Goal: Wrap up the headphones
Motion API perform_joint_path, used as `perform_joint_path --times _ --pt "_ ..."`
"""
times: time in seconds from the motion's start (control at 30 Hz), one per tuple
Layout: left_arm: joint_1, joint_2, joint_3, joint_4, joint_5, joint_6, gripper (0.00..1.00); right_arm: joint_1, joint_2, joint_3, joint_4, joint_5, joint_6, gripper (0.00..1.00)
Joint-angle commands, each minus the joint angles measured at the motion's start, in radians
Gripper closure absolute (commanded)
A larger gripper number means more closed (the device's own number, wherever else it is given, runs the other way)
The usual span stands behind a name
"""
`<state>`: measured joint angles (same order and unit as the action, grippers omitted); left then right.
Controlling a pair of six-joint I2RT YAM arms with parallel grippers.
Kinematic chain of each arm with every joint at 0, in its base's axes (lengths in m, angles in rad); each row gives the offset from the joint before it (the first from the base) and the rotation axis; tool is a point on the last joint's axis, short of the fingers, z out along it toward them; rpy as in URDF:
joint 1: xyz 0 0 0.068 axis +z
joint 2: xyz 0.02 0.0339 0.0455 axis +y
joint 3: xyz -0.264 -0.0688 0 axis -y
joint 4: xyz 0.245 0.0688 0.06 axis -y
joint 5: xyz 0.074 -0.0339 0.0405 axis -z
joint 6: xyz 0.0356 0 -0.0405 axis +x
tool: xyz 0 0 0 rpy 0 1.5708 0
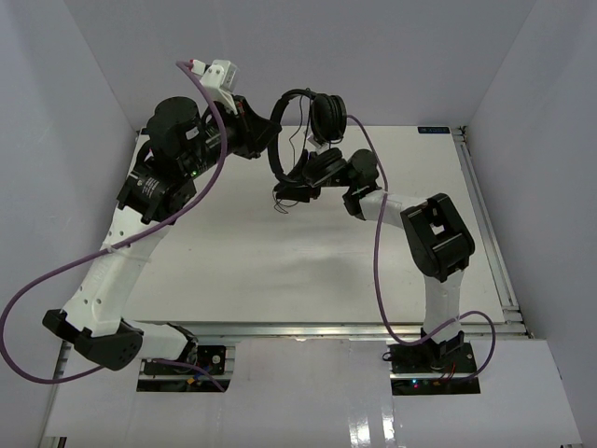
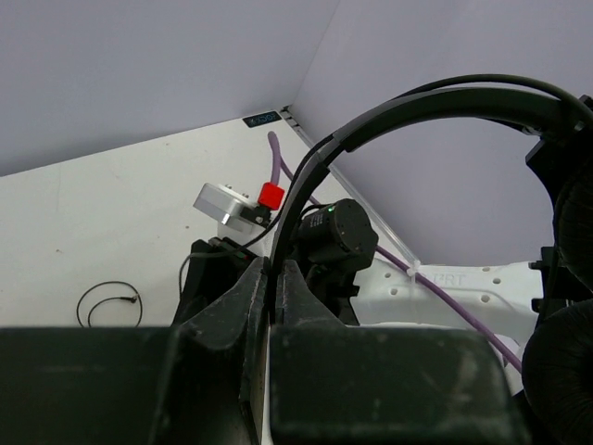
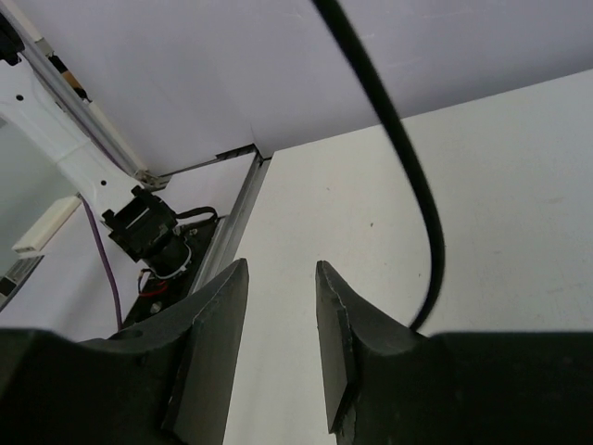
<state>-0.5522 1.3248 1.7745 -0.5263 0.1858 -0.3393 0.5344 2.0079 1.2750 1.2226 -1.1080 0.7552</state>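
Note:
The black headphones [image 1: 327, 117] hang in the air over the far side of the white table [image 1: 280, 271]. My left gripper [image 1: 269, 131] is shut on their thin headband [image 2: 417, 102]; in the left wrist view the band rises from between the closed jaws [image 2: 275, 266]. A round earcup [image 2: 565, 357] shows at that view's right edge. A loop of the thin cord [image 2: 109, 284] lies on the table. My right gripper [image 1: 284, 194] sits just below the headphones. Its jaws [image 3: 283, 269] stand open with nothing between them, and a black strand [image 3: 408, 167] curves past its right finger.
A metal rail [image 1: 490, 233] runs along the table's right edge. Purple arm cables [image 1: 378, 261] loop beside both arms. Pale walls close in the back and sides. The right wrist's camera mount with a red part [image 2: 269, 196] sits close under the headband.

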Motion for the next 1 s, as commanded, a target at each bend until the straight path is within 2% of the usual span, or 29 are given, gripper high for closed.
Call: perform_joint_path --times 0.0,0.1,0.13,0.2,0.27,0.33,0.47,0.57,0.63,0.67,0.73,0.8,0.9,0.97 --pt "-0.003 0.001 0.048 -0.022 -0.075 -0.011 1.00 0.007 -0.067 -0.022 0.009 -0.038 -0.036 0.58" --pt "-0.003 0.008 0.056 -0.038 -0.148 0.008 1.00 0.012 -0.188 -0.093 -0.480 0.008 -0.429 0.57" --pt "-0.003 0.009 0.051 -0.039 -0.165 0.010 1.00 0.014 -0.238 -0.091 -0.612 0.042 -0.647 0.57" --pt "-0.003 0.007 0.037 -0.038 -0.227 0.014 1.00 0.028 -0.305 -0.091 -0.927 0.174 -0.906 0.54" --pt "-0.002 0.003 0.014 -0.024 -0.256 0.013 1.00 0.020 -0.353 -0.128 -1.015 0.265 -0.948 0.50" --pt "0.000 -0.004 -0.011 -0.003 -0.256 0.007 1.00 0.018 -0.398 -0.167 -1.069 0.294 -1.011 0.46" --pt "0.000 -0.004 -0.023 0.008 -0.274 -0.003 1.00 0.018 -0.474 -0.181 -1.235 0.246 -1.283 0.33" --pt "0.000 -0.008 -0.031 0.000 -0.311 0.000 1.00 0.017 -0.539 -0.185 -1.332 0.283 -1.388 0.26" --pt "0.000 -0.011 -0.039 -0.003 -0.320 0.002 1.00 0.013 -0.580 -0.187 -1.320 0.335 -1.401 0.23" --pt "0.000 -0.015 -0.046 -0.002 -0.319 0.002 1.00 0.007 -0.593 -0.185 -1.300 0.412 -1.377 0.22" --pt "0.000 -0.022 -0.054 0.000 -0.311 0.003 1.00 -0.008 -0.594 -0.180 -1.219 0.501 -1.165 0.05" --pt "0.000 -0.029 -0.063 0.008 -0.279 0.002 1.00 -0.026 -0.583 -0.191 -1.068 0.538 -0.983 0.10" --pt "0.000 -0.035 -0.068 0.017 -0.259 -0.008 1.00 -0.026 -0.538 -0.237 -0.891 0.575 -0.642 0.10" --pt "0.000 -0.039 -0.069 0.018 -0.250 -0.014 1.00 -0.021 -0.494 -0.252 -0.759 0.583 -0.497 0.10"
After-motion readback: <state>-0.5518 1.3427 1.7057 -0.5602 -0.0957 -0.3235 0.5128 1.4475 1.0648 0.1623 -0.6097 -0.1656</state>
